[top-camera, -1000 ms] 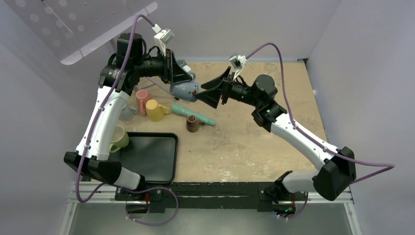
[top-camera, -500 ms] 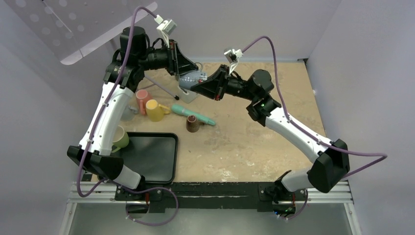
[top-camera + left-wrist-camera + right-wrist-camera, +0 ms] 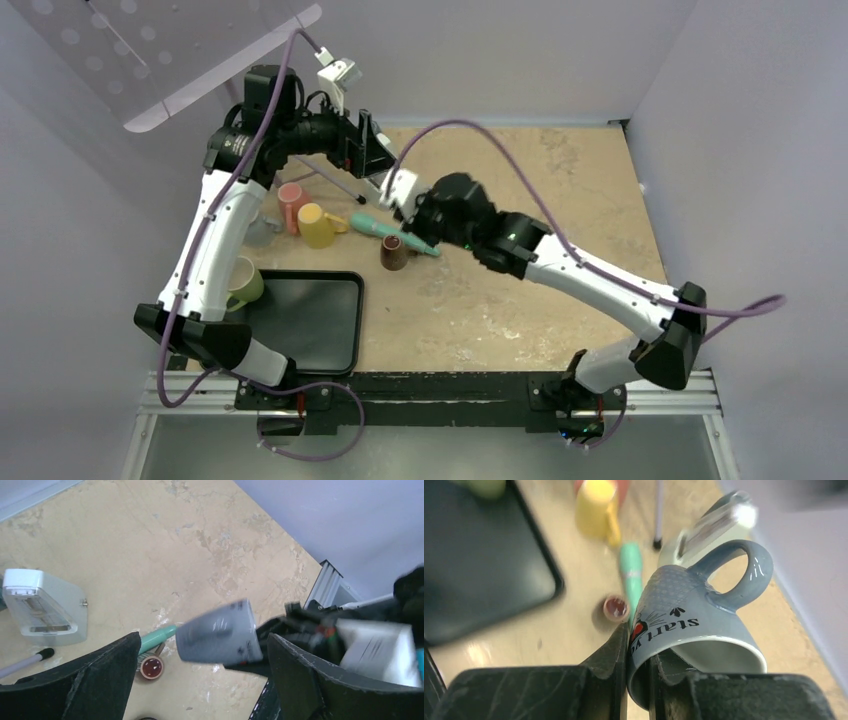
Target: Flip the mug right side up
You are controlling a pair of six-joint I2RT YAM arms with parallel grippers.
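The grey mug [image 3: 694, 615] with the words "start yo…" hangs in the air above the table, its mouth toward my right wrist and its handle pointing away. My right gripper [image 3: 639, 650] is shut on its rim, with one finger inside and one outside. In the left wrist view the mug [image 3: 217, 639] is a blurred shape lying sideways between the wide-apart fingers of my left gripper [image 3: 202, 645], which is open and touches nothing. From above, my left gripper [image 3: 365, 150] is at the back left and my right gripper [image 3: 405, 200] just below it; the mug is hidden there.
A yellow mug [image 3: 316, 225], a pink mug [image 3: 291, 200] and a green mug [image 3: 244, 283] sit at the left near a black tray [image 3: 310, 320]. A teal tool [image 3: 395, 233] and a small brown cup [image 3: 394, 252] lie under the right wrist. A white device [image 3: 45, 607] stands at the back.
My right gripper closed on the mug's rim. My left gripper then opened and let the mug go. The right arm turned and moved down with the mug.
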